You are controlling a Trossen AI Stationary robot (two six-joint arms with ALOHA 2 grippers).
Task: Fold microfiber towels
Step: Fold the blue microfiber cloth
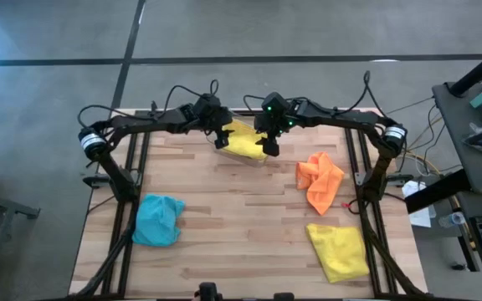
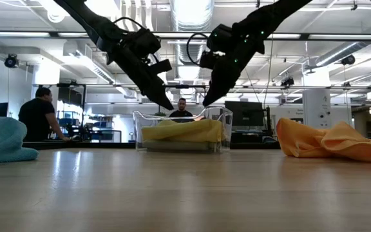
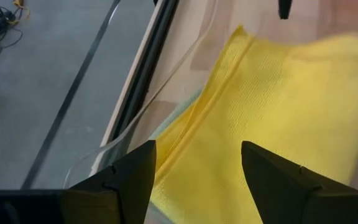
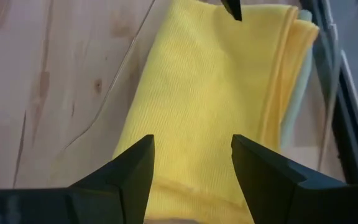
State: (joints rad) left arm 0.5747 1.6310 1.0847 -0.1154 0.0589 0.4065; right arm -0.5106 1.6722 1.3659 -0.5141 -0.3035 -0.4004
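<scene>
Pale wood planks make up the table [image 1: 241,217], and most of its middle and near half lies bare, which leaves broad open room between the cloths. A light blue towel [image 1: 158,220] sits crumpled near the table's left edge, close to the dark frame rail there. An orange towel [image 1: 320,180] lies bunched toward the right edge, and a loose yellow towel [image 1: 339,251] lies nearer the front right corner, just inside the rail. These last two are close together, with the blue one well apart.

At the far edge, roughly centred, stands a clear plastic bin [image 2: 180,132]. A folded yellow towel [image 4: 197,99] lies in it, its top riding at about the height of the bin's walls in the low view. In the right wrist view a paler layer (possibly the pale green towel [image 4: 297,93], though only a thin strip shows) peeks out beneath the yellow one along one side. The bin's far side runs close to the table's back edge and the frame rail there, so there is little spare room behind it.

Both arms reach in over the bin from either side. The left gripper [image 1: 222,138] hangs just above the bin's left end, fingers spread and holding nothing. The right gripper [image 1: 269,146] hangs just above the yellow cloth toward the bin's right end, fingers likewise spread and empty. In the low view their tips point down toward the folded cloth without touching it.

Two people show in the room beyond the table.
</scene>
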